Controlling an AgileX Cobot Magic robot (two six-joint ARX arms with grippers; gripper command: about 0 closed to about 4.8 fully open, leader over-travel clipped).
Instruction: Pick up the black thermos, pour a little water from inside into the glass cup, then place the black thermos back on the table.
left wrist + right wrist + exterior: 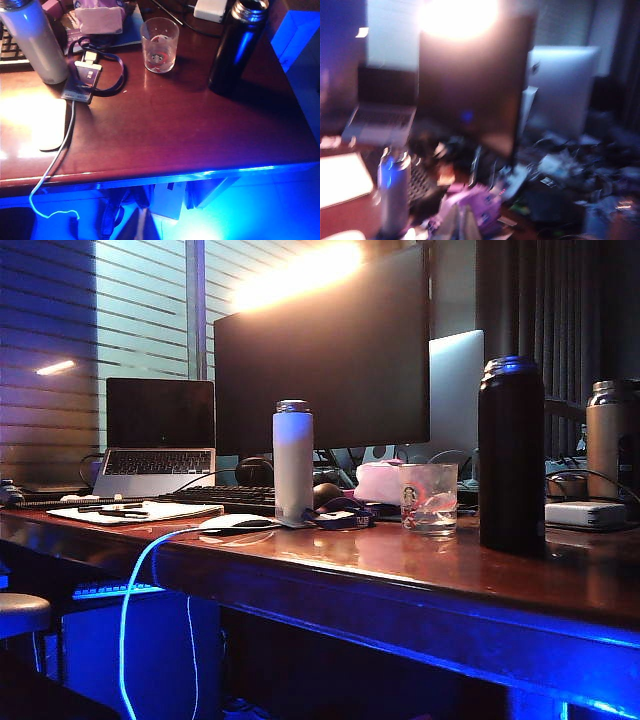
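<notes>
At the near edge of the blurred right wrist view, showing only as a pale wedge: the right gripper (459, 222), fingers pressed together and gripping nothing, hanging above the desk clutter and facing a large dark monitor (470, 80). Not appearing in any view: the left gripper, so not telling whether open or closed, with its camera looking down over the front edge of the long glossy reddish-brown wooden table (165, 135).

Standing upright on that table, untouched: the tall matte black cylindrical thermos with the shiny rim (511, 455), its top uncapped. Sitting just beside it, towards the middle of the desk and not touching: the short clear glass cup with the small green logo (429, 498), possibly holding a little liquid at the bottom, though hard to confirm. Standing further along, well apart: a slim white bottle with a silver cap (293, 460).

Judging the step: no grasp under way, thermos resting on the table; pouring either not yet begun or already finished, not telling which. If not yet begun, calling next for opening the right fingers wide, lowering to the thermos body, and closing squarely round it without nudging the cup.
</notes>
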